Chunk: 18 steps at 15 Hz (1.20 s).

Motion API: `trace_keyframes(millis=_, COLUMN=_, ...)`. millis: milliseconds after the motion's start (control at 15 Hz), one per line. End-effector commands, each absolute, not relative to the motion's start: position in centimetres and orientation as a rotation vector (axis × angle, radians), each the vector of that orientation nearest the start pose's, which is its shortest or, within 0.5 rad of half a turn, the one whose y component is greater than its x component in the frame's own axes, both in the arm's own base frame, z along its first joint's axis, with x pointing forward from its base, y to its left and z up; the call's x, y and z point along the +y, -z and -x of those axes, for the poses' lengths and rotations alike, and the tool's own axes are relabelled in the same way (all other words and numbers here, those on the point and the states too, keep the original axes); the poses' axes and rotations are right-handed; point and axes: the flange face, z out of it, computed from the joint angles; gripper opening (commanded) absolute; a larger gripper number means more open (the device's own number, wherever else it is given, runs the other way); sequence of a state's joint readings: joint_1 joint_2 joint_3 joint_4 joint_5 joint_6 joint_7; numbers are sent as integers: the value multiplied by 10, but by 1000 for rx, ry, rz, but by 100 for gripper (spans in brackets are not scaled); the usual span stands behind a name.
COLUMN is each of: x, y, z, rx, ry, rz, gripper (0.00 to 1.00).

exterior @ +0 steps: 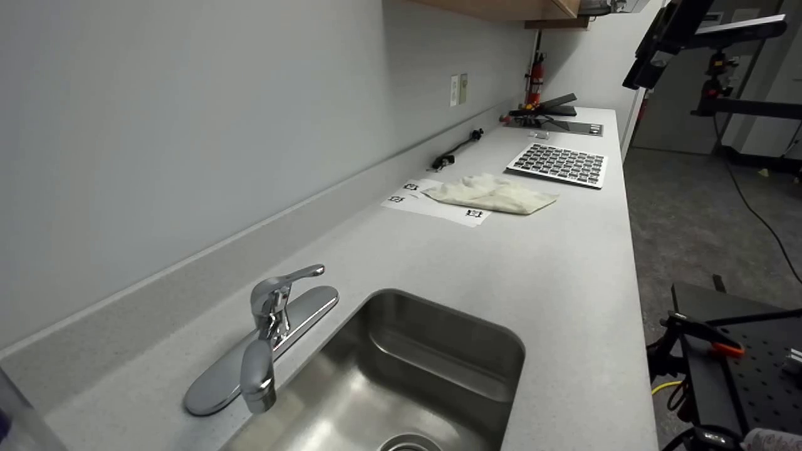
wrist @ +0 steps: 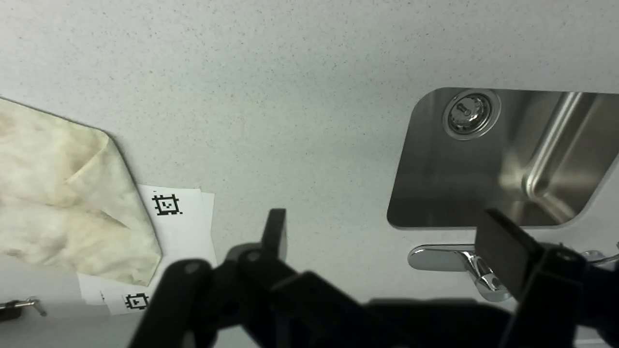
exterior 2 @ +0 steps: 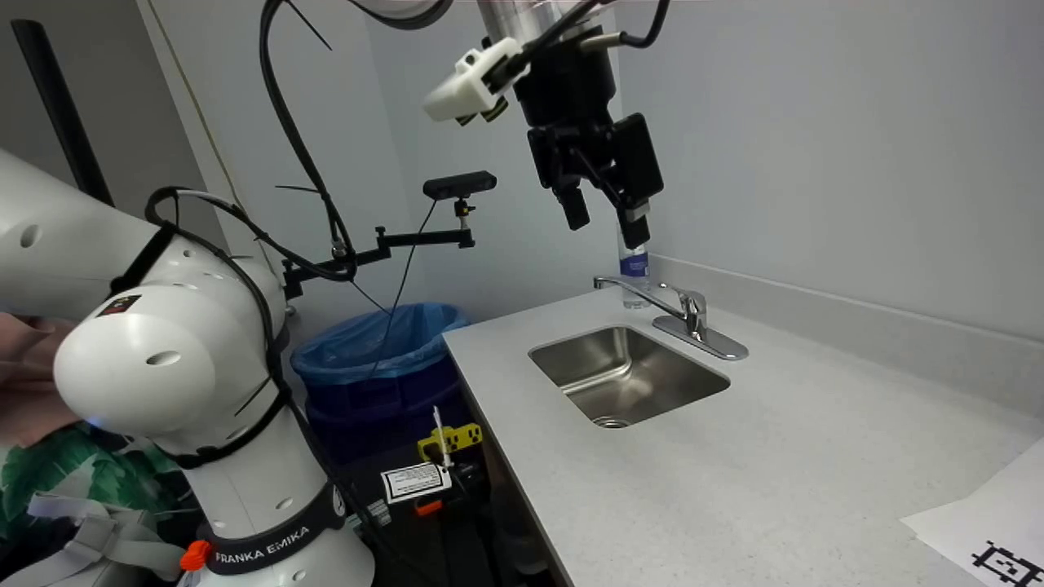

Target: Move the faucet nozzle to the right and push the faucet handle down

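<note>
Evidently empty, your claw [exterior 2: 606, 218] hangs spread wide; overreach for the nozzle [exterior: 257, 369] below it and you could topple the nearby bottle [exterior 2: 634, 266].

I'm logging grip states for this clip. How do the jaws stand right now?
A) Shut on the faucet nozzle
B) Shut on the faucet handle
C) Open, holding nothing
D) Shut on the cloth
C: in an exterior view the jaws are spread apart with wall showing through the gap, and both exterior views show the faucet handle and faucet nozzle untouched.
</note>
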<state>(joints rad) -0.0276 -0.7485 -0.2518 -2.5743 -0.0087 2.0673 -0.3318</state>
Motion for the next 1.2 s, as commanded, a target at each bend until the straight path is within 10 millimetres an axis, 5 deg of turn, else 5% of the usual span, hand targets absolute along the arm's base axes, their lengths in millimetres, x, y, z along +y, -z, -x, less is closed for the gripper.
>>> trace_keyframes(millis=0, x=-105, y=-513, z=-337, rx=-154, ry=394, rz=3017, gripper=100)
trace_keyframes(millis=200, x=-105, y=-513, z=-337, rx=-156, ry=387, rz=3017, gripper=100)
trace_keyframes(millis=733, x=-86, y=-450, z=-376, rx=-242, ry=270, rz=3020, gripper=100)
trace_keyframes(millis=1133, x=-51, y=-414, z=-413, rx=-362, ry=101, rz=3037, gripper=100)
